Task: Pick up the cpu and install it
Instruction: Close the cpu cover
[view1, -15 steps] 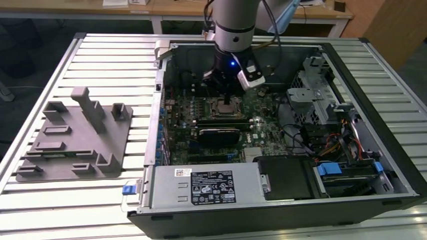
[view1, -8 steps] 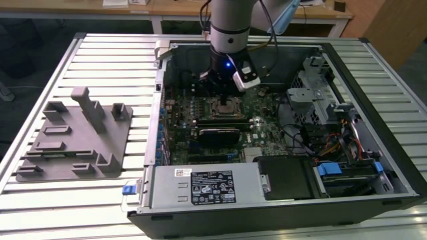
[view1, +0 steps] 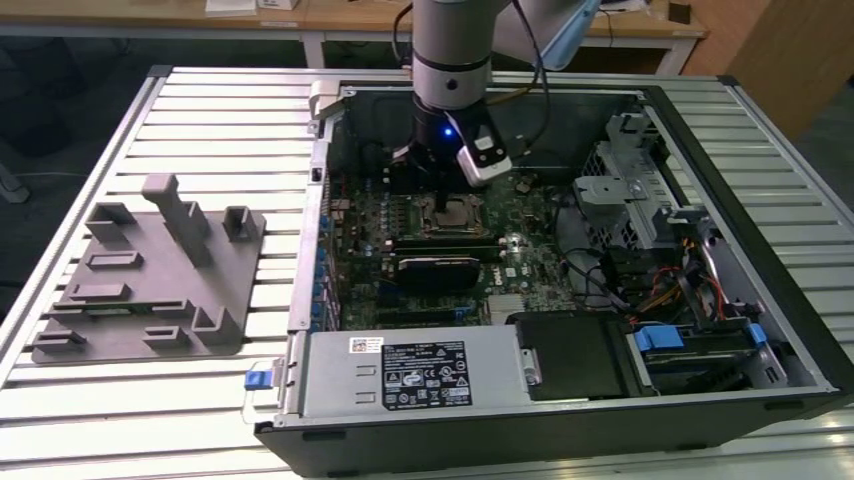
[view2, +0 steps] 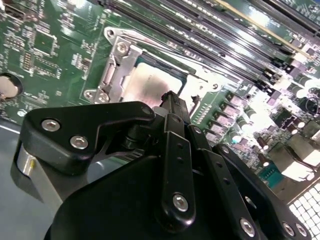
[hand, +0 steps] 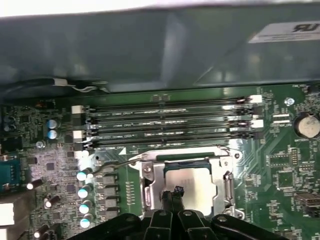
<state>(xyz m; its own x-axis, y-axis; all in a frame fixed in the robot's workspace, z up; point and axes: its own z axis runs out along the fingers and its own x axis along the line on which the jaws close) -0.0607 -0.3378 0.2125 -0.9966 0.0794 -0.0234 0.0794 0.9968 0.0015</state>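
Metal, shiny and silver-grey, covers the flat top of the cpu (hand: 195, 181), and the little chip is square. It lies flat inside the socket (hand: 150, 186), with the metal frame all around it, on the green board (hand: 45, 165) in the open computer case (view1: 747, 190). The gripper (hand: 173, 192) hangs right over the cpu, with its two black fingers pressed together and nothing between them. I cannot tell if the tips touch the chip. In the exterior view, the grey tray (view1: 147, 270) sits well apart on the table (view1: 200, 120), at that view's left.
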